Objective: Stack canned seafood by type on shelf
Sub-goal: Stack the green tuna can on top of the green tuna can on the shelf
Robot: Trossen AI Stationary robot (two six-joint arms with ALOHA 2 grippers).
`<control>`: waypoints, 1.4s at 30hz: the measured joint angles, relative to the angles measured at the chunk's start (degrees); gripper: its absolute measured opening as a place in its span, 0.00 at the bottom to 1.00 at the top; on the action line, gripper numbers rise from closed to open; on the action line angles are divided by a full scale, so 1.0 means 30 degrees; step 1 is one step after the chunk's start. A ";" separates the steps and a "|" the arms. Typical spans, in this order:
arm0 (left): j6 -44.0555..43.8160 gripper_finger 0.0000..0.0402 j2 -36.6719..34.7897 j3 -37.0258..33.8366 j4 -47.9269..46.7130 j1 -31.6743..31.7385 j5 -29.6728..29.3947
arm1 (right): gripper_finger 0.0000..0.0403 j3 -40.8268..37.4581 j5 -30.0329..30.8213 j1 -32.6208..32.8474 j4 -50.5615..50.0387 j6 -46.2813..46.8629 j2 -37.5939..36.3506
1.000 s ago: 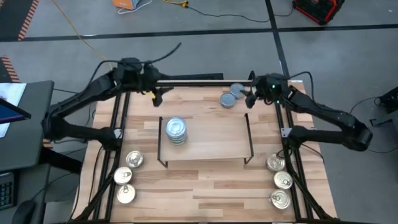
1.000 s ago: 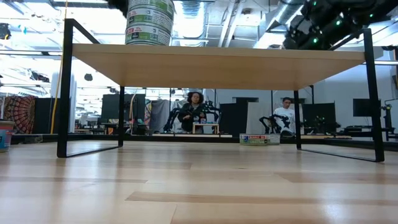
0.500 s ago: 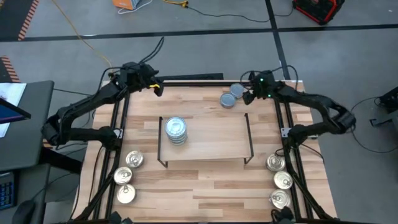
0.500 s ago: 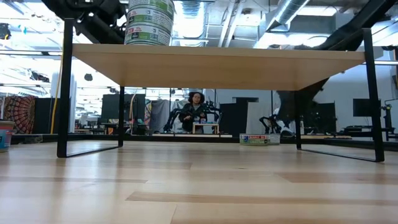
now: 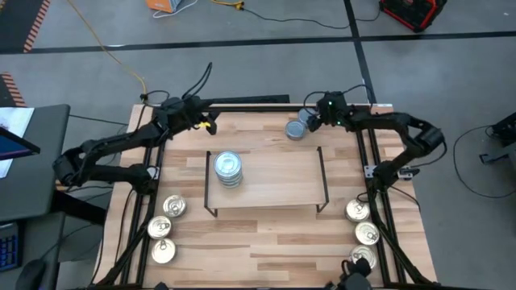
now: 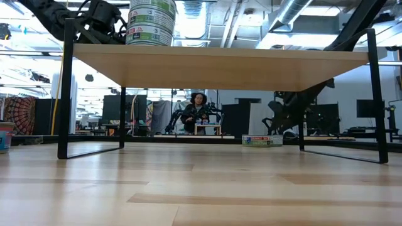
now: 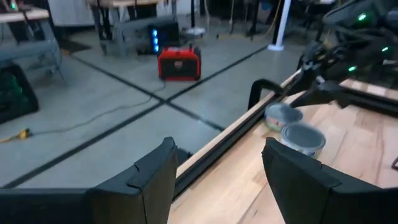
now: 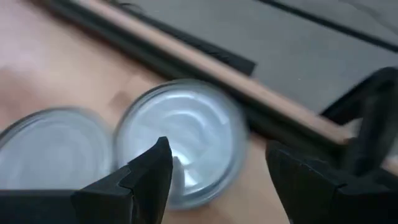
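A stack of blue-grey tins [image 5: 228, 167] stands on the left part of the shelf [image 5: 278, 184]; in the low view the stack [image 6: 151, 22] rises from the shelf's wooden top [image 6: 220, 63]. Two more blue-grey tins [image 5: 296, 129] [image 5: 306, 118] lie side by side on the table near its far edge. My right gripper [image 5: 313, 121] hangs open just over the farther tin [image 8: 180, 146], one finger over its middle and the other beyond its side. My left gripper [image 5: 211, 125] is open and holds nothing near the far left corner. It points along the far edge toward those tins [image 7: 303, 138].
Three silver-gold tins [image 5: 164, 229] lie in a row at the near left of the table. Three more [image 5: 363, 234] lie at the near right. The table's black frame rail [image 5: 250, 105] runs along the far edge. People sit in the room beyond [image 6: 196, 113].
Both arms have come down. My right gripper has sunk toward the two blue-grey tins at the far edge and has shifted a little to the left. My left gripper has sunk by the far left corner and has tipped up toward level. No tin has moved.
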 joint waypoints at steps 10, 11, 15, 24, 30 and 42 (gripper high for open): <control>0.0625 0.56 -0.0160 -0.0419 0.1056 -0.0092 0.0003 | 0.70 0.0320 0.2789 0.0007 -0.0587 0.0185 0.0784; 0.0625 0.56 -0.0160 -0.0419 0.1089 -0.0092 0.0081 | 0.70 0.0313 0.2796 0.0014 -0.0623 0.0094 0.1114; 0.0584 0.56 -0.0160 -0.0419 0.1121 -0.0092 0.0200 | 0.70 0.0489 0.2847 0.0042 -0.1451 -0.0188 0.1994; 0.0886 0.56 -0.0161 -0.0412 0.1108 -0.0092 0.0275 | 0.70 0.1893 0.3311 0.0517 -0.8377 -0.0238 -0.0321; 0.0876 0.56 -0.0168 -0.0412 0.1119 -0.0099 0.0355 | 0.70 0.2773 0.3729 0.0662 -1.2263 0.0910 -0.1825; 0.0641 0.56 -0.0175 -0.0404 0.1621 -0.0099 0.1207 | 0.70 0.2936 0.4919 0.1451 -1.4348 0.2729 -0.2614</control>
